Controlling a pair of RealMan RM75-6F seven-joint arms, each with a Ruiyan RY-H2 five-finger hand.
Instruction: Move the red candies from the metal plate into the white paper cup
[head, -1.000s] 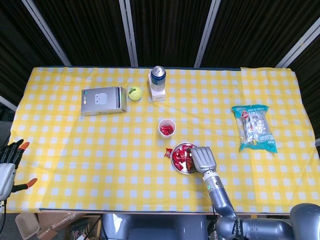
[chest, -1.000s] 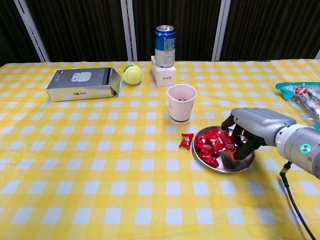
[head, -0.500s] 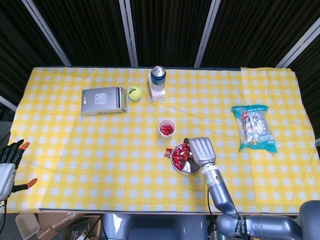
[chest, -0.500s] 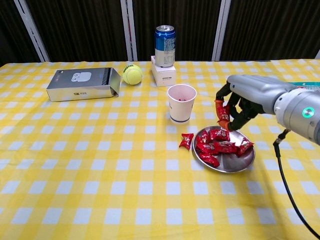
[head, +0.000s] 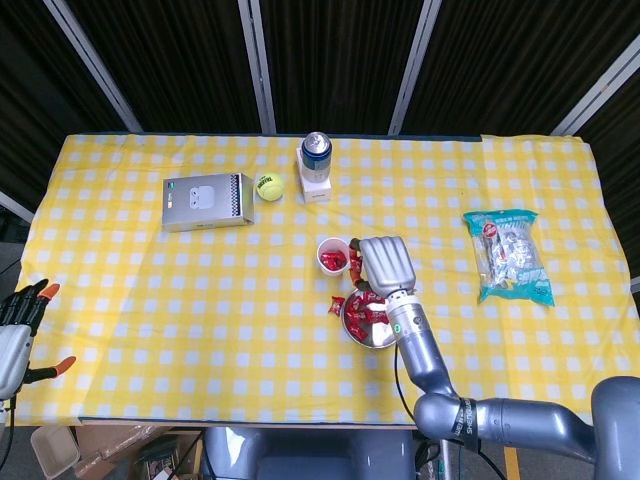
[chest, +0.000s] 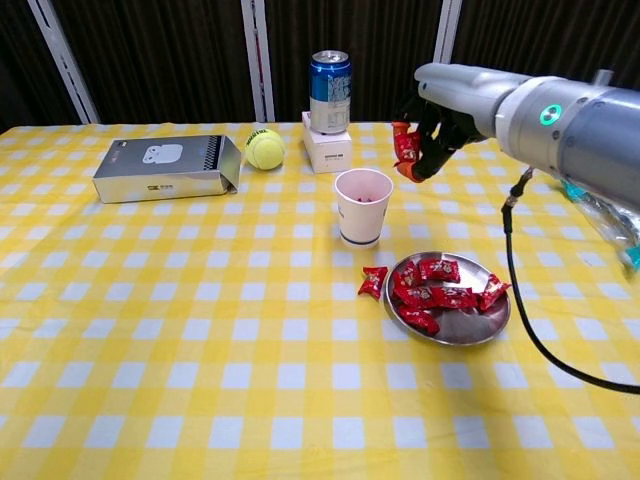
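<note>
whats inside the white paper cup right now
Red candies show inside the white paper cup, seen from above in the head view. How many, and how deep they go, is hidden by the cup wall. The right hand holds another red candy above and beside it.

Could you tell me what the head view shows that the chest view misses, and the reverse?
Only the head view shows the left hand, open at the table's left edge, and the whole snack bag.

Both views show the held candy, but the chest view shows more clearly the red candy pinched in the right hand, raised beside and above the white paper cup.

Both show the cup, the metal plate of candies, one stray candy on the cloth, the blue can and the tennis ball.
</note>
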